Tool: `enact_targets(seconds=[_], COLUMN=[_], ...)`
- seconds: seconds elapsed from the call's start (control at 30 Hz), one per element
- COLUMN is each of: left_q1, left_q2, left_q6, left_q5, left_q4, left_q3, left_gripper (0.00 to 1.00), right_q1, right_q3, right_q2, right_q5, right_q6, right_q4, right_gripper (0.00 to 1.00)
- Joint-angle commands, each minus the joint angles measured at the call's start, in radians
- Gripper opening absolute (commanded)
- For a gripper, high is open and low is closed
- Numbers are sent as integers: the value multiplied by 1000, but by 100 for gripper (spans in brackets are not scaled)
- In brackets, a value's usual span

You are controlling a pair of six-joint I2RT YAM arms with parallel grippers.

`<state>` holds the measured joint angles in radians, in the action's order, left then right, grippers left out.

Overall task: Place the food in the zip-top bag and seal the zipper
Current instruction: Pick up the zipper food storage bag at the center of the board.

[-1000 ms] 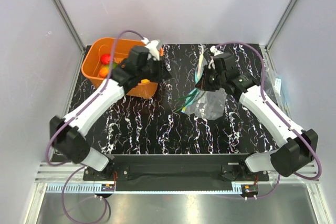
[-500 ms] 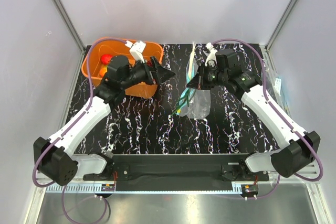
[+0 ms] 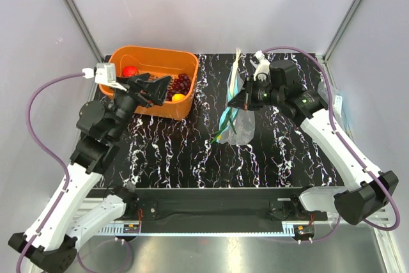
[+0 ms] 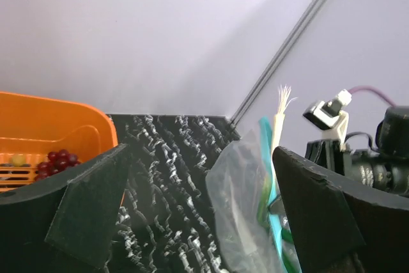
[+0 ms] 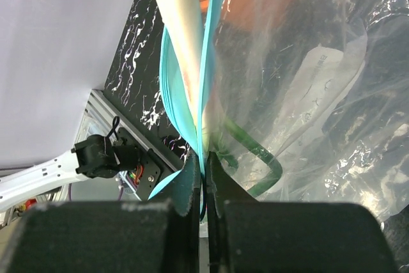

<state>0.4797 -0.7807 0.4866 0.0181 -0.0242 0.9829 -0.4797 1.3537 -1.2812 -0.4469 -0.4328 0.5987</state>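
Note:
The clear zip-top bag [image 3: 241, 129] hangs over the middle of the mat. My right gripper [image 3: 240, 101] is shut on its teal zipper [image 5: 211, 62]; the jaws [image 5: 204, 169] pinch that strip flat. A green chive bunch [image 5: 259, 158] lies inside the bag, with its pale end [image 3: 236, 62] sticking out of the top. My left gripper [image 3: 156, 87] stands open and empty over the front of the orange basket [image 3: 153, 55], apart from the bag [image 4: 246, 190]. A red apple [image 3: 130, 71], purple grapes [image 3: 182, 84] and a yellow lemon [image 3: 178, 97] lie in the basket.
Grey walls enclose the black marbled mat [image 3: 185, 151] on three sides. The basket [image 4: 57, 126] fills the back left corner. Another clear plastic item [image 3: 333, 103] lies at the mat's right edge.
My left arm has drawn back to the left, away from the bag and over the basket, and its gripper has opened. The right gripper has shifted the bag slightly left, still pinching the strip.

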Motion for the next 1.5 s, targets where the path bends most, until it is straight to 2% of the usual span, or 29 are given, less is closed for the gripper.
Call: enact_targets(seconds=[0.0,0.03,0.07,0.2,0.37,0.4,0.47,0.57,0.67,0.97,1.1,1.13,1.3,1.47], left_q1=[-1,-1,14,74,138,146,163,175,187,215,218,220,220,221], left_q2=[-95,-173,-207,-301,-497,-529,-542,-555,-592,-672,-684,-686,-700,-716], left_q6=[-115,-117,-121,-112,-85,-79,-42,-5,-3,-20,-19,-16,0,20], left_q5=[-107,-153,-244,-267,-296,-297,-314,-310,-308,-284,-261,-251,-219,-231], left_q4=[102,209,236,234,354,359,328,267,285,314,305,303,311,293], left_q3=[110,158,224,302,492,505,493,467,493,562,551,550,551,554], left_gripper=[98,99,99,98,82,82,83,77,69,54,49,44,33,33], right_q1=[-2,-2,-2,-5,-3,-2,-2,-2,-2,-2,-3,-2,-2,-2], right_q3=[27,27,24,22,45,53,74,64,62,45,42,39,28,28], right_q2=[31,33,33,33,17,10,-12,-13,-18,-23,-24,-24,-15,-18], right_q5=[-32,-33,-36,-41,-20,-13,-9,5,4,-4,-3,-3,-6,-10], right_q6=[-4,-4,-4,-9,15,23,37,46,46,32,32,32,29,37], right_q4=[-27,-28,-30,-36,-8,1,33,27,29,4,4,3,3,12], right_gripper=[0,0,0,0,0,0,0,0,0,0,0,0,0,0])
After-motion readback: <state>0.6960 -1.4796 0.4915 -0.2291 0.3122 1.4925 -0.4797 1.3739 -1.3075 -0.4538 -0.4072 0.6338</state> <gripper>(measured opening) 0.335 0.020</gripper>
